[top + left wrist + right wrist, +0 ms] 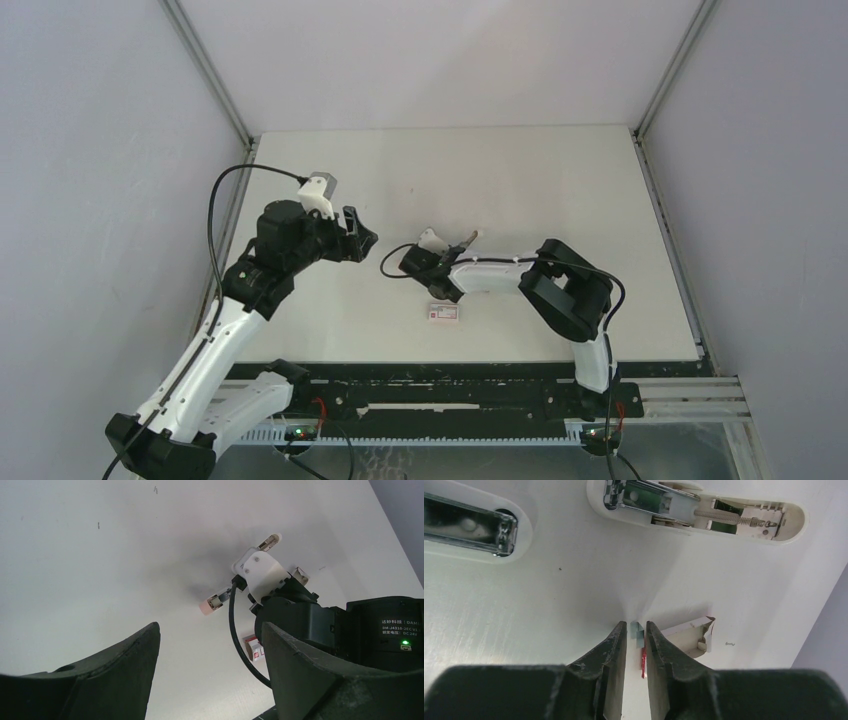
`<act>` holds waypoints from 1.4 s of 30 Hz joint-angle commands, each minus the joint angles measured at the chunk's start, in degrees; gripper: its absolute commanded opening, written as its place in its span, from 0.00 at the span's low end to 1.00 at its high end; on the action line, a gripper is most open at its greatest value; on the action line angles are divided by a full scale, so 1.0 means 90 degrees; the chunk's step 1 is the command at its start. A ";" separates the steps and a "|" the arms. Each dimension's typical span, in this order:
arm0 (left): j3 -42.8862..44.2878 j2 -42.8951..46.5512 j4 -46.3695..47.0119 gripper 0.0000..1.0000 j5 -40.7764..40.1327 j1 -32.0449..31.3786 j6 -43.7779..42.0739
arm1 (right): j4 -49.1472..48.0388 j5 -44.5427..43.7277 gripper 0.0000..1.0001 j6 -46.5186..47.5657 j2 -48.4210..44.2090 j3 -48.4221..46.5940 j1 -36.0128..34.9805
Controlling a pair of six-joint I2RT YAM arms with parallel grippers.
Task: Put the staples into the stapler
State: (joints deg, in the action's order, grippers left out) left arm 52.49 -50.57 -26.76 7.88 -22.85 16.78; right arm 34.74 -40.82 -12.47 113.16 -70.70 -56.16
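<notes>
The stapler lies opened flat on the table, its magazine half with the spring [694,510] at the top of the right wrist view and its other half [469,527] at the upper left. My right gripper [636,626] points down in front of it, jaws a narrow way apart. The staples [637,633], a small grey strip, sit between the tips, with a slit of daylight on the left side. My left gripper [210,630] hangs wide open and holds nothing, off to the left [362,240] of the stapler [472,237].
A small white box with a red label [443,313] lies near the table's front edge, just under my right wrist; another, torn-open box [689,637] shows beside the right finger. The right arm's black cable [235,630] loops between the two grippers.
</notes>
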 commanded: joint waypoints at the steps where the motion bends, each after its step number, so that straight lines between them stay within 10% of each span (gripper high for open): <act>1: -0.0100 0.0119 0.0161 0.78 0.0094 0.0030 -0.0096 | 0.0107 0.0327 0.21 -0.0137 0.0013 -0.0141 -0.0149; 16: -0.0110 0.0085 0.0161 0.78 0.0112 0.0031 -0.0102 | 0.0071 0.1191 0.08 -0.0293 -0.0455 -0.0133 0.0003; 42: -0.0136 0.0157 0.0161 0.78 0.0073 0.0034 -0.0106 | -0.0028 0.2962 0.22 -0.0432 -0.1576 -0.0016 0.0778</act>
State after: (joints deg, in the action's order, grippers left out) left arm 52.49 -50.30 -26.76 7.90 -22.85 16.78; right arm 35.73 -18.02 -14.79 102.35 -70.78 -52.25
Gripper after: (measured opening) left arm 0.784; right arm 0.205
